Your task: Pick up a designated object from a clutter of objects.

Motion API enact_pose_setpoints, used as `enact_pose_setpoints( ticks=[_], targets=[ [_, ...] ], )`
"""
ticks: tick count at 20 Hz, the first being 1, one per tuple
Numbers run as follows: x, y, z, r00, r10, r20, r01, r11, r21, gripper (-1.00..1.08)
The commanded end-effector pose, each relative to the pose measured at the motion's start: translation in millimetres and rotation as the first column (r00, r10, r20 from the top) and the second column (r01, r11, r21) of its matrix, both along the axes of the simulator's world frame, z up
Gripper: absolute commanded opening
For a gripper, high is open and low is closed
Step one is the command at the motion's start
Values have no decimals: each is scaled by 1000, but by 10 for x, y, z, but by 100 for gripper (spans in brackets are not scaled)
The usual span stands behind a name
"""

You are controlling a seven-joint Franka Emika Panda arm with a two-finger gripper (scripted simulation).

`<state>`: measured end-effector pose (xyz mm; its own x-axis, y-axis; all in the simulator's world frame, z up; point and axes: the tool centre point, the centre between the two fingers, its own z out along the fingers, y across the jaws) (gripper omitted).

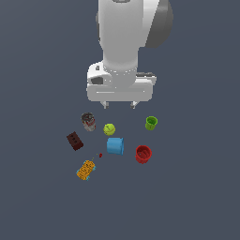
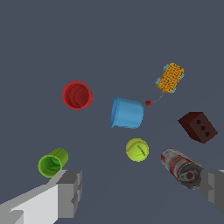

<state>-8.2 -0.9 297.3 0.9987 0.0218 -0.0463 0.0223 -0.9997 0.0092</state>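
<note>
- Below your gripper (image 1: 120, 105), all the clutter sits untouched on the dark floor; nothing is lifted yet.
- Its fingers are spread wide and hold nothing.
- The brown block (image 1: 75, 140) lies off to the exterior view's left of the gripper, beyond the dark can (image 1: 88, 121).
- Reaching, closing and lifting all remain for you.

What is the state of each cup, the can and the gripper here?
Gripper: open, holding nothing, above the clutter.
Green cup: upright, mouth up.
Red cup: upright, mouth up.
Blue cup: lying on its side.
Dark can: appears upright.
Brown block: on the surface, not grasped.
</note>
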Motion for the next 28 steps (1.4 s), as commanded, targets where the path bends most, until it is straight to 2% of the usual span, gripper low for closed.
enact_pose_setpoints(
  ticks=[1, 10, 19, 28],
  targets=[
    [0, 0, 0, 1000, 0, 0, 0, 1000, 0, 100],
    [-49, -31, -46, 1000, -4, -30, 4, 1000, -15, 100],
    [-39, -48, -62, 1000, 2, -28, -2, 1000, -13, 100],
    [39, -229, -236, 998, 59, -23, -59, 998, 0, 100]
  ],
)
